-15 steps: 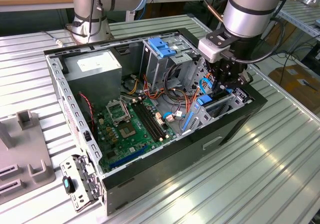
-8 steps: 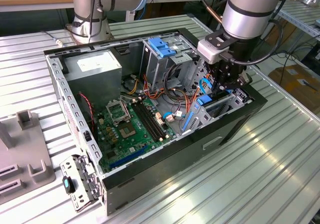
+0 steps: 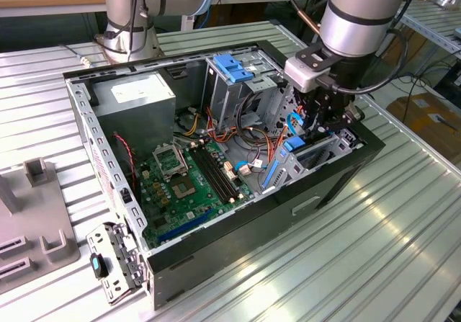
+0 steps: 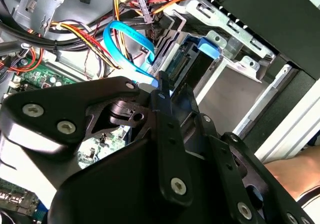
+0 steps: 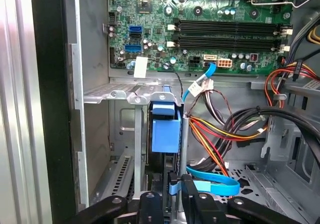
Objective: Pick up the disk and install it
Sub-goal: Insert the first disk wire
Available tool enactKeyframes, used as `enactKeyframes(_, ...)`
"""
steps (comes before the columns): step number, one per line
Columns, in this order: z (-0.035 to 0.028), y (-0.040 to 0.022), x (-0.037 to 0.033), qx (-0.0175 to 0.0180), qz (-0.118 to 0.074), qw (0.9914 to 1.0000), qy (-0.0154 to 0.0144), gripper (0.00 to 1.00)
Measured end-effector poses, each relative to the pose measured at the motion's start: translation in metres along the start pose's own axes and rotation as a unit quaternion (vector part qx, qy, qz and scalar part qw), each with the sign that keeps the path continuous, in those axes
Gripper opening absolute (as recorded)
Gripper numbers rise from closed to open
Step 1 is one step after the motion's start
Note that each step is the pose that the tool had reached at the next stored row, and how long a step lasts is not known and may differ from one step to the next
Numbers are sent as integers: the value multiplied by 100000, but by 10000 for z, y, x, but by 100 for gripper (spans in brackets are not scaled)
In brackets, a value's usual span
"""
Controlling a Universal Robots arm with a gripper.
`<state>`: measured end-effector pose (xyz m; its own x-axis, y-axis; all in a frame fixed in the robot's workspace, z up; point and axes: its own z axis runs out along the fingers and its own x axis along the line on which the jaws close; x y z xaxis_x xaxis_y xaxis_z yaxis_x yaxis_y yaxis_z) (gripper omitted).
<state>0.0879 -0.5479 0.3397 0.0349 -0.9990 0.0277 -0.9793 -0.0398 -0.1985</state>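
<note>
Now gripper (image 5: 176, 184) clamps disk (image 5: 165, 129) — upright in bay (image 5: 117, 96)

Your exterior view sits high off one corner of the open PC case (image 3: 238, 239), tilted down, far enough back that you get the whole case, the ribbed table (image 3: 374, 264) and the arm (image 3: 360, 12). First wrist view looks along the gripper (image 5: 172, 196) into the case, close in, facing the motherboard (image 5: 200, 28). Second wrist view is tighter still, peering past the gripper's links at the drive cage (image 4: 235, 48). All three share the blue data cable (image 3: 291, 120) and the motherboard.
</note>
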Motion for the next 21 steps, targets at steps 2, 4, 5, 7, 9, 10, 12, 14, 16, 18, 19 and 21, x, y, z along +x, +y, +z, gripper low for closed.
enactKeyframes(2,-65,-13,2,0,0,100000,7,30)
enactKeyframes(4,-116,-24,4,0,4,100000,5,30)
enactKeyframes(5,-163,-36,5,0,-2,100000,8,30)
enactKeyframes(7,-173,-40,5,2,25,100000,-36,30)
enactKeyframes(9,-174,-40,5,1,29,100000,-42,30)
enactKeyframes(10,-175,-40,5,3,27,100000,-47,30)
enactKeyframes(12,-174,-42,5,-46,28,100000,-56,30)
enactKeyframes(14,-173,-52,6,-524,68,99999,-61,30)
enactKeyframes(16,-170,-60,6,-1071,185,99994,-59,30)
enactKeyframes(18,-170,-66,6,-1601,321,99987,-49,30)
enactKeyframes(19,-169,-68,6,-1734,361,99984,-50,30)
enactKeyframes(21,-169,-69,6,-1817,385,99983,-46,30)
